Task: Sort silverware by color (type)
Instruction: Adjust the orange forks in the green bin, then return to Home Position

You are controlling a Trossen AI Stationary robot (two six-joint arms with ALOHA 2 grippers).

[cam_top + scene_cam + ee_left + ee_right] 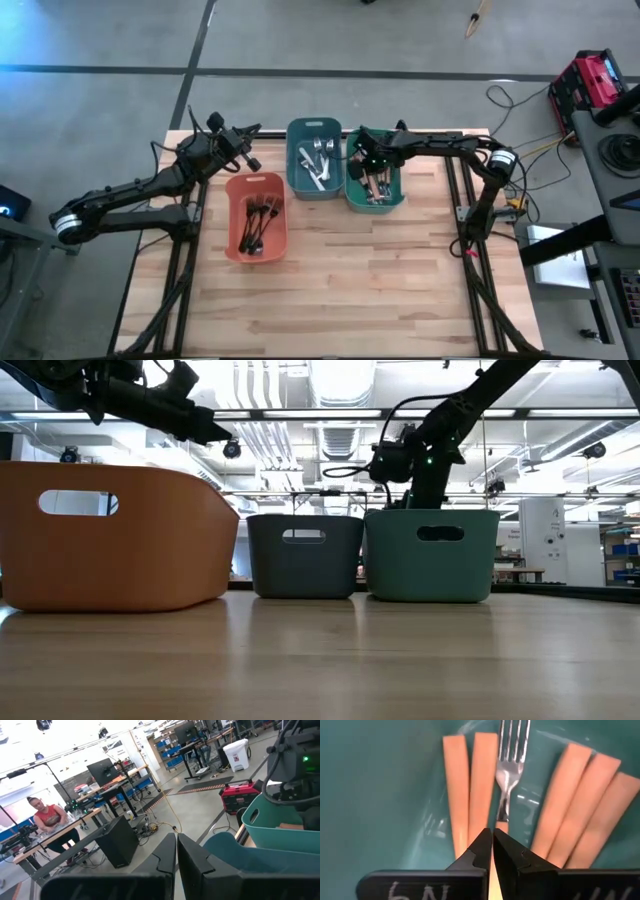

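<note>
The silverware lies in three bins. Dark bronze pieces (258, 215) are in the salmon bin (232, 240), plain silver ones (318, 160) in the blue bin (296, 180), and orange-handled ones (378, 186) in the green bin (398, 200). My right gripper (362, 160) reaches down into the green bin's far end. In its wrist view it (493, 837) is shut, right over an orange-handled fork (510, 770) that lies among several orange handles (480, 780) on the bin's floor. My left gripper (176, 842) is shut and empty, raised beyond the salmon bin's far end (248, 135). My right gripper points down at the orange-handled fork's handle (502, 826), where the handle meets the silver neck. The shut fingertips (482, 845) cover that spot, so I cannot tell whether they touch the handle.
The three bins stand side by side along the table's far half, the salmon one nearer. Bare wooden tabletop (350, 300) stretches toward the near edge. A person (47, 817) sits at a desk far beyond the table.
</note>
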